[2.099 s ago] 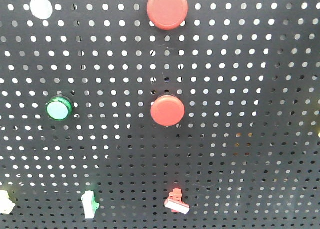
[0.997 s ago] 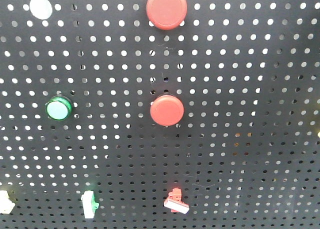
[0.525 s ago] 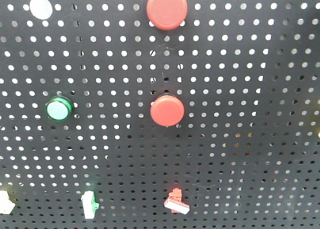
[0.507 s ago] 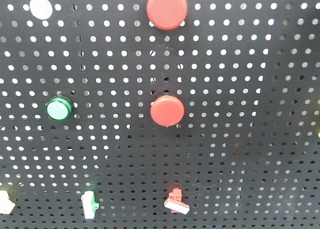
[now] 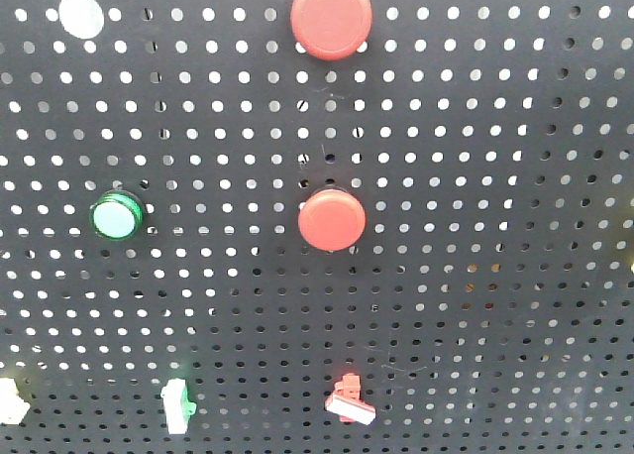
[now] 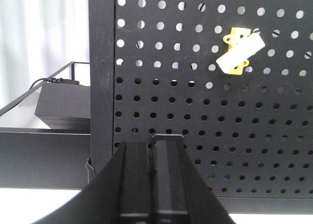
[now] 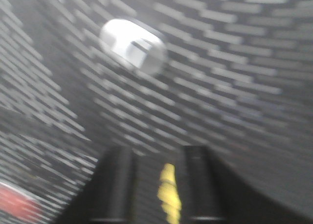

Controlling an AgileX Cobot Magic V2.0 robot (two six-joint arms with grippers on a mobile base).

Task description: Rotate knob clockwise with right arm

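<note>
I read the right gripper (image 7: 156, 158) jaws parted, the knob (image 7: 133, 47) ahead and up-left of them; the left gripper (image 6: 151, 150) is clenched, empty.

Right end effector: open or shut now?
Open. The right end effector has its fingers apart in the blurred wrist view; the knob sits ahead, ungripped.

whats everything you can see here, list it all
pegboard: one, black, fills front view
round buttons: two, red, top centre and middle
green button: one, green, left of middle red
disc: one, white, top left
small switches: three, white, green-white, red, bottom row
yellow switch: one, yellow with white lever, left wrist view
box: one, black, left of board's edge
knob: one, silvery, blurred, right wrist view, perhaps that disc
left fingers: two, black, together
right fingers: two, black, apart, below knob
</note>
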